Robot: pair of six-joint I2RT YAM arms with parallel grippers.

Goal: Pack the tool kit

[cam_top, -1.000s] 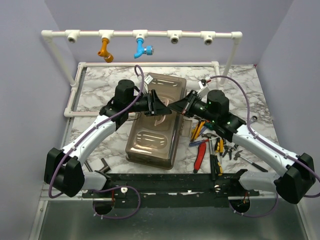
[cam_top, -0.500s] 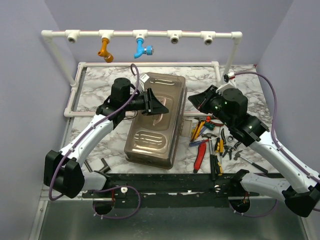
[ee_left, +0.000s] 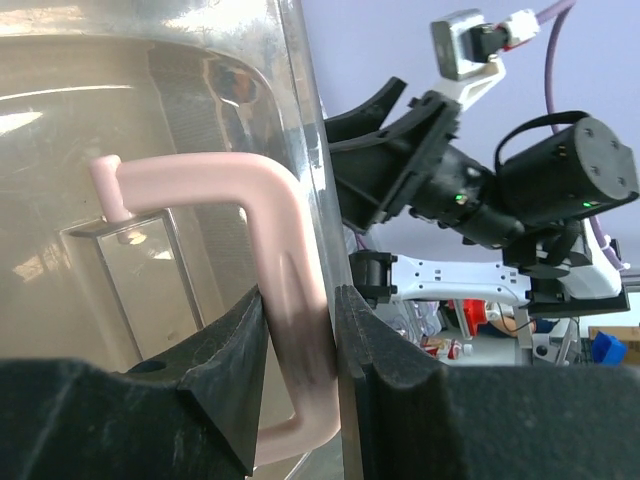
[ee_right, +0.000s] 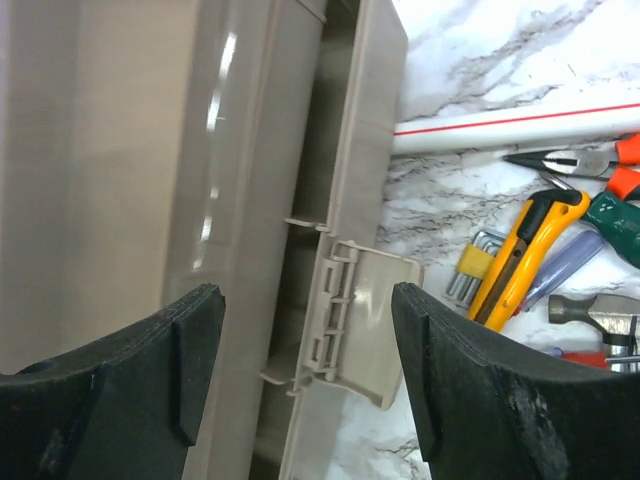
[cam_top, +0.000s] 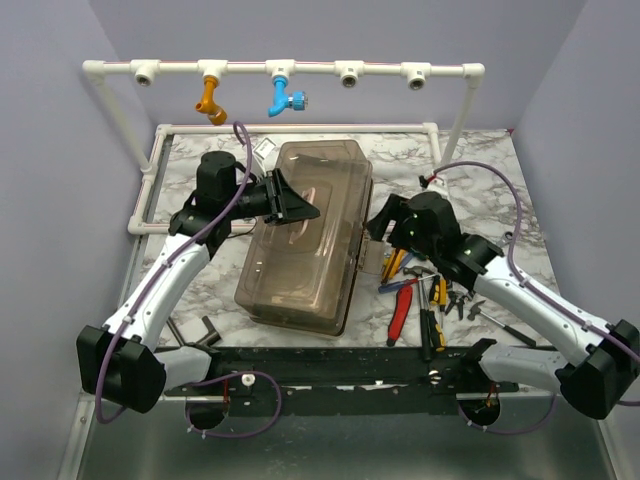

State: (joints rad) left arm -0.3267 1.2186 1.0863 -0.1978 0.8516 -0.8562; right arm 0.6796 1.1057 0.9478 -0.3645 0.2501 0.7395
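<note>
The large rectangular plastic toolbox with a smoky brown lid (cam_top: pixel 305 240) is set on the marble-patterned table (cam_top: pixel 490 190); its contents cannot be made out. Its pink handle (ee_left: pixel 285 250) is pinched by the left gripper (ee_left: pixel 300 320), whose fingers hide the lower part. The right gripper (ee_right: pixel 305 340) is spread wide, empty, at the beige latch flap (ee_right: pixel 365 310). Small red, yellow and black-handled hand tools (cam_top: pixel 420 295) are partly covered by that arm.
</note>
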